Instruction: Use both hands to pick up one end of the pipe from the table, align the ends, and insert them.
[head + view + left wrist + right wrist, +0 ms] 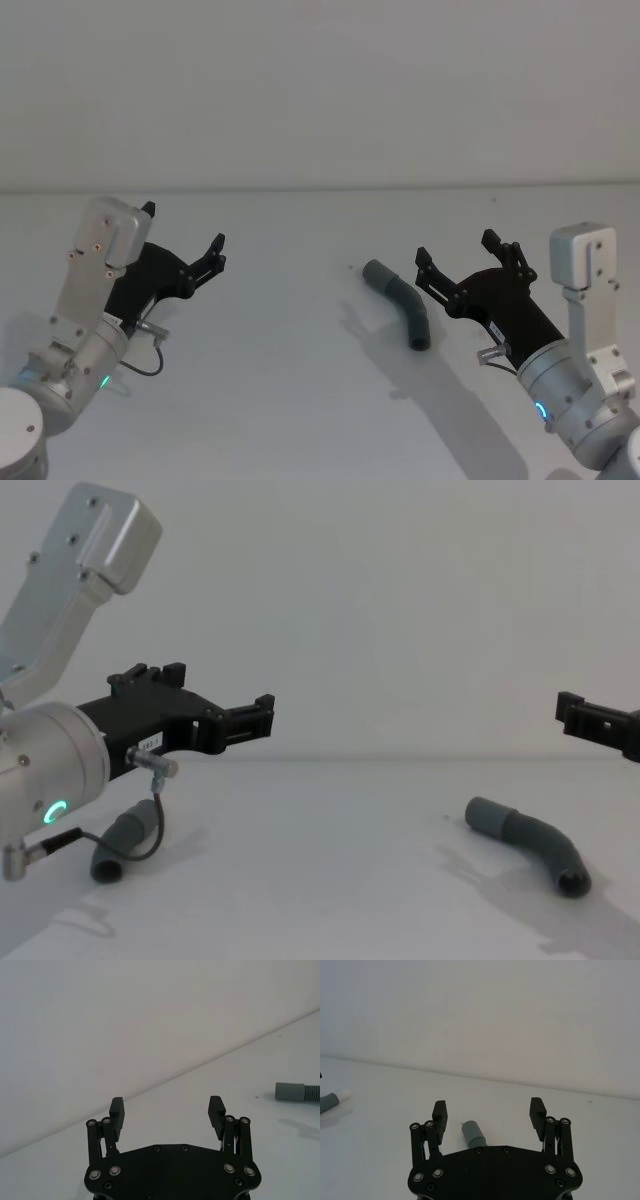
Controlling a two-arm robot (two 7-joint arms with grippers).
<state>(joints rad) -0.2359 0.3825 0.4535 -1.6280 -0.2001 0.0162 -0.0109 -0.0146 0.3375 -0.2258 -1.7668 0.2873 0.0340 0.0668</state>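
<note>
The left tool hangs above the desk, its fingers spread wide with nothing between them. Below and behind it, under its wrist, one bent ribbed hose piece lies on the desk. The right tool is spread just as wide and is also empty, raised off the desk. The second hose piece lies flat just below its fingertips, towards the left tool, and nothing touches it. Its lighter grey cuff is the end farther from the robot. In the right wrist view that cuff sits between the fingers, closer to one. The two pieces lie well apart.
</note>
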